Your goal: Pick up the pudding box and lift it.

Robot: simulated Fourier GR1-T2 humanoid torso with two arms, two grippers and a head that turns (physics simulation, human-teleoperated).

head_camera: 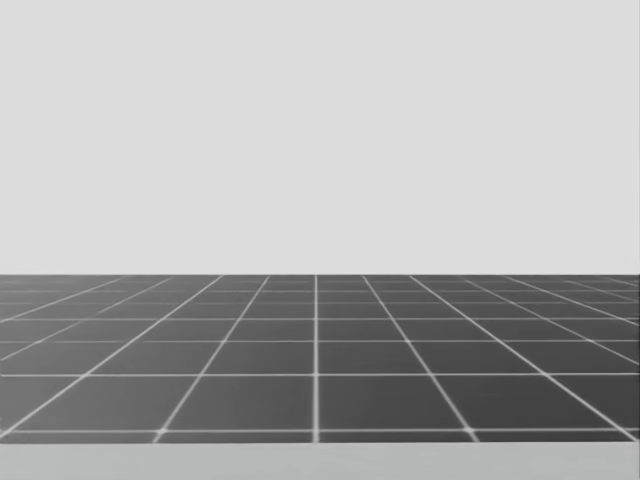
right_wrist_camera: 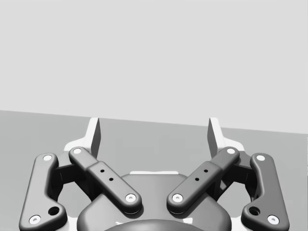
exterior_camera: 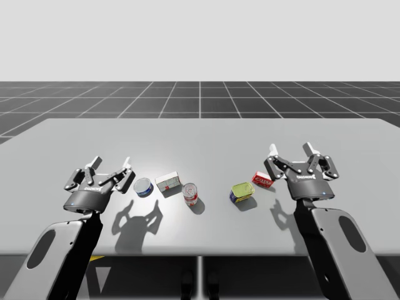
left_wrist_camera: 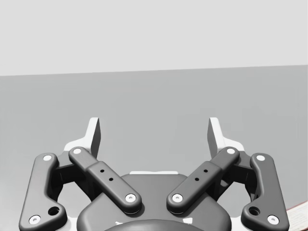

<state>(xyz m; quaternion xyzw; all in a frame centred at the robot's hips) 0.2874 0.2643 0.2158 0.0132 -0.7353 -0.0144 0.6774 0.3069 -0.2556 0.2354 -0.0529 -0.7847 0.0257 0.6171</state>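
The left jaws are held wide open above the counter point(exterior_camera: 206, 134), and nothing is gripped or touched by them. The right jaws are spread just as wide and are likewise empty. The pudding box point(exterior_camera: 169, 182), pale with a red-and-green face, lies on the left half of the counter. It is flanked by a low blue can point(exterior_camera: 143, 187), which sits between it and the left jaws, and by an upright red-and-white can point(exterior_camera: 190, 194). Further right, a yellow-green tin point(exterior_camera: 242, 192) and a small red box point(exterior_camera: 262, 180) are found near the right jaws.
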